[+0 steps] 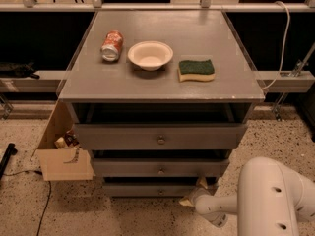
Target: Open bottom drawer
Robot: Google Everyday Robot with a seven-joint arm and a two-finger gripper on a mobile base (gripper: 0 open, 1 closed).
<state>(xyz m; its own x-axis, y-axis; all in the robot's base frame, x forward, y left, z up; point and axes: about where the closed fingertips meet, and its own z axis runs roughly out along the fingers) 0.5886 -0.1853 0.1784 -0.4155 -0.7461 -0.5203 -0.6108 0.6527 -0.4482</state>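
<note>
The bottom drawer (147,189) is the narrowest, lowest grey front of the cabinet, with a small round metal knob (161,191) at its centre. It stands a little pulled out, like the two drawers above it. My gripper (195,193) is low at the drawer's right end, by the cabinet's front right corner, with cream-coloured fingertips (202,182) close to the drawer front. My white arm (266,200) fills the lower right corner.
The cabinet top (162,85) holds a tipped red can (111,45), a white bowl (150,55) and a green sponge (196,69). An open cardboard box (64,156) stands on the speckled floor at the cabinet's left. A white cable (285,38) hangs at right.
</note>
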